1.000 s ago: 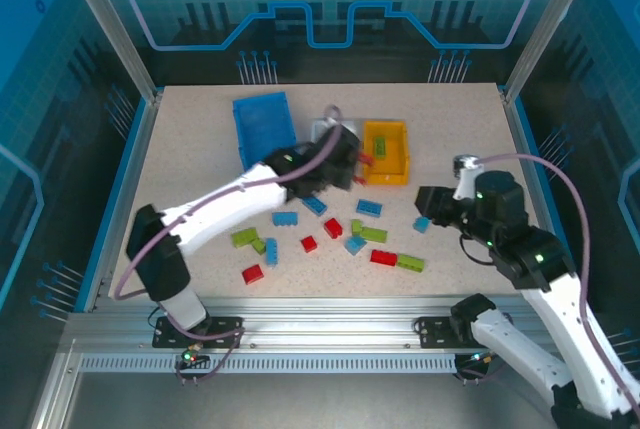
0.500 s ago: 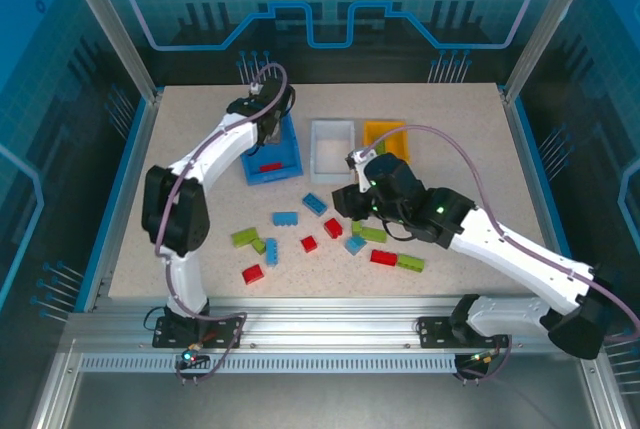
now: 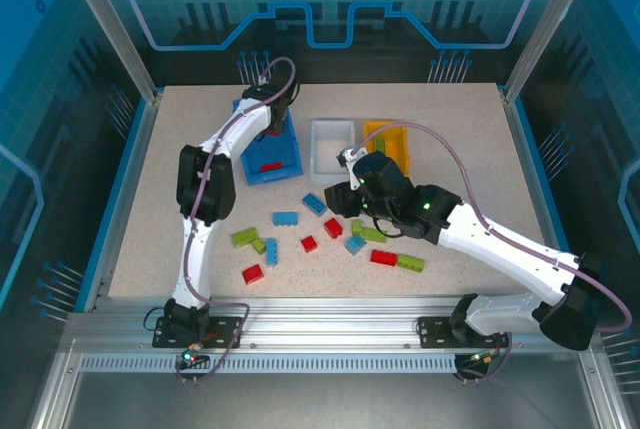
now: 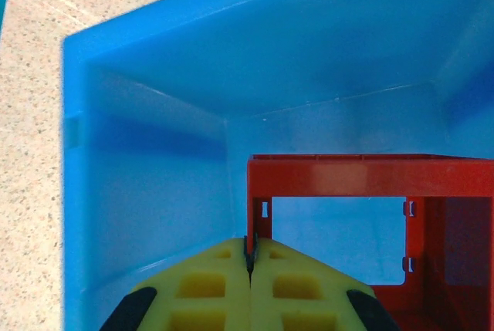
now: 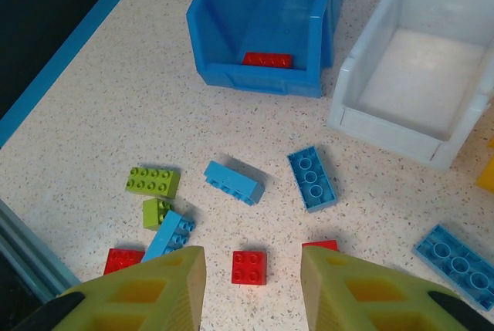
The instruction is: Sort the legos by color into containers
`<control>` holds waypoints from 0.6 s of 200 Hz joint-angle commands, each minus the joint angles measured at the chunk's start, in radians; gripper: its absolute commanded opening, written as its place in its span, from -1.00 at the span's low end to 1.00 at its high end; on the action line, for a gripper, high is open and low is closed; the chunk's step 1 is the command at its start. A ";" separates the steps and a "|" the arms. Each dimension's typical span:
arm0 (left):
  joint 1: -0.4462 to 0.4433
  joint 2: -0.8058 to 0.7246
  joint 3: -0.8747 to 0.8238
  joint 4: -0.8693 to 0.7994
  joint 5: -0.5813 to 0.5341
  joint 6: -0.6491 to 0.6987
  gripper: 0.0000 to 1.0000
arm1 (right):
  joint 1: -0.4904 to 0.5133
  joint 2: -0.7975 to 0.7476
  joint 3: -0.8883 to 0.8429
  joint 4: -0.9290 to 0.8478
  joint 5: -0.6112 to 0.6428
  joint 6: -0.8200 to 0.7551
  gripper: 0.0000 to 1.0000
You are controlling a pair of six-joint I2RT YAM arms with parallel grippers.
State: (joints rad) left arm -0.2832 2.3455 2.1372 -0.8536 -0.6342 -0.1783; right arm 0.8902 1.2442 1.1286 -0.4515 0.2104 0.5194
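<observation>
Three bins [image 3: 331, 149] are sitting on the surface [image 3: 460, 149], with at least four loose bricks [image 3: 285, 218] each in red, blue, green.

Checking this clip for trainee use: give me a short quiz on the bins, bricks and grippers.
1. True or false: the white bin holds a brick.
2. The loose brick on the floor of the blue bin is: A red, B green, C blue.
3. Which is open, the left gripper or the right gripper?
Key: 1 false. 2 A. 3 right gripper; the left gripper is shut on the held brick, a red one.
</observation>
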 commanded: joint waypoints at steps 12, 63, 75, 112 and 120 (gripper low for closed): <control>0.013 0.033 0.052 -0.071 0.050 -0.020 -0.85 | 0.005 0.005 0.015 0.014 0.020 0.011 -0.21; 0.008 -0.064 -0.010 -0.055 0.121 -0.048 -0.36 | -0.011 0.001 -0.006 -0.022 0.045 0.023 -0.12; 0.008 -0.093 -0.024 -0.053 0.133 -0.052 -0.35 | -0.021 -0.007 -0.021 -0.040 0.057 0.034 -0.11; -0.012 -0.242 -0.103 -0.029 0.149 -0.087 -0.26 | -0.126 -0.027 -0.081 -0.168 0.093 0.135 0.00; -0.020 -0.293 -0.138 -0.014 0.156 -0.101 -0.21 | -0.155 -0.020 -0.088 -0.208 0.099 0.169 0.04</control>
State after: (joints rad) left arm -0.2863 2.2261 2.0605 -0.8845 -0.5098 -0.2279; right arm 0.8127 1.2335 1.0752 -0.5217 0.2592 0.5865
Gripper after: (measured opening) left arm 0.368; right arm 0.496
